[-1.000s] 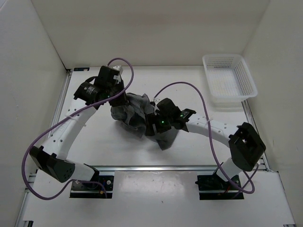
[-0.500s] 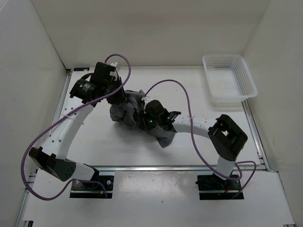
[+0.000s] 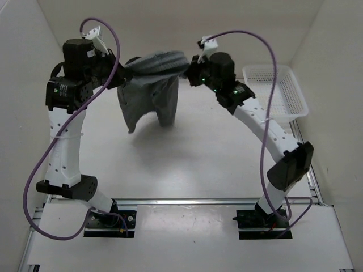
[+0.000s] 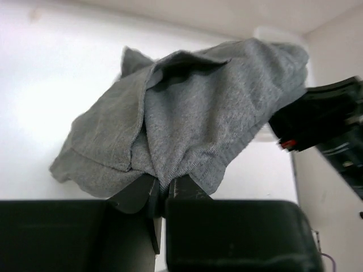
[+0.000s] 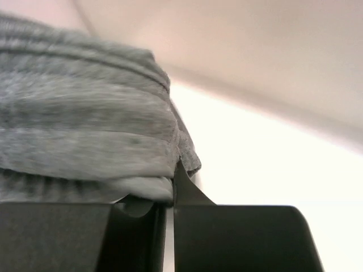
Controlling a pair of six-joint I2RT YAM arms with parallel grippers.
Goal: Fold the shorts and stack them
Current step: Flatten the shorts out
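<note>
**Near edge.** Black mounting plate of the left arm (image 3: 110, 222) and black mounting plate of the right arm (image 3: 264, 224), side by side in front of a silver metal rail (image 3: 187, 200).

**Arms.** Two white-and-black jointed arms, both raised high. A purple cable (image 3: 37, 170) loops along the left arm and a second purple cable (image 3: 271, 62) along the right. Small green lights glow on the right wrist.

**Surface.** White table (image 3: 193, 164), with a faint shadow below the hanging cloth.

**Task item.** One pair of dark grey soft fabric shorts (image 3: 148, 97), held in the air above the middle-far part of the table and touching nothing below.
- Ribbed waistband bunched into a thick roll, stretched between the two claws.
- Two legs hang down from it, loose and creased.
- Fine knit, with a ribbed hem seen in the left wrist view (image 4: 193, 113).
- Gathered band folds fill the right wrist view (image 5: 85, 130).

**Left gripper** (image 3: 123, 68) (image 4: 161, 190): fingers pressed together, pinching the left end of the shorts.

**Right gripper** (image 3: 187, 71) (image 5: 170, 187): fingers pressed together, pinching the right end of the waistband.

**Far right.** White plastic mesh basket (image 3: 281, 118), rectangular, in the table's far right corner, well apart from the shorts.
</note>
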